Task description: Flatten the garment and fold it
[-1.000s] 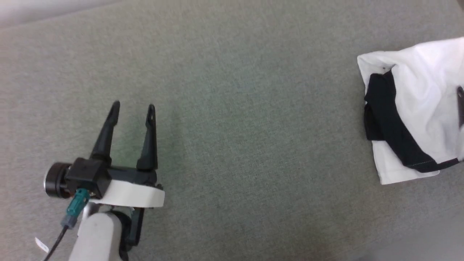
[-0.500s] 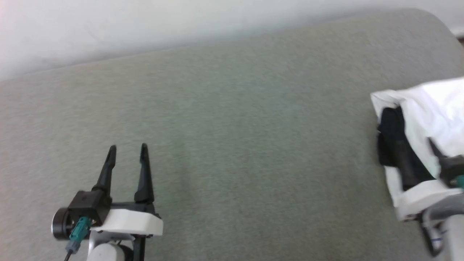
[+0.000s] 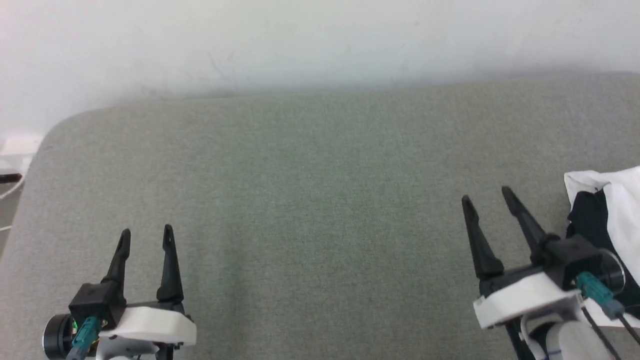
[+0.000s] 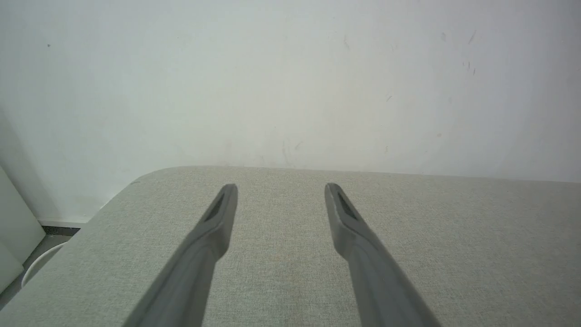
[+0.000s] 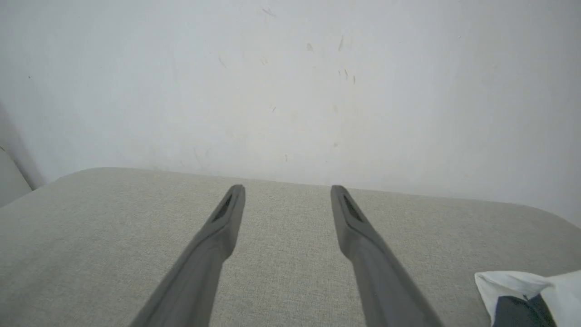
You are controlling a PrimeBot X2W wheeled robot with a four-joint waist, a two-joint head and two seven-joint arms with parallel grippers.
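The garment [image 3: 617, 200], a white shirt with a black part, lies bunched at the right edge of the grey-green padded table [image 3: 320, 190]; its corner shows at the lower right of the right wrist view [image 5: 522, 290]. My right gripper [image 3: 487, 195] hovers open just left of the garment, apart from it, nothing between its fingers [image 5: 286, 188]. At the lower left my left gripper [image 3: 146, 232] is open and empty over bare table [image 4: 279, 186].
A white wall [image 3: 320, 45] runs behind the table's far edge. The table's rounded left corner [image 3: 55, 135] drops off to the floor, where a white object and a cable [image 3: 10, 175] lie.
The head camera has tilted up and swung left, bringing the wall into view, and my right gripper has moved into view. Both grippers have stayed open.
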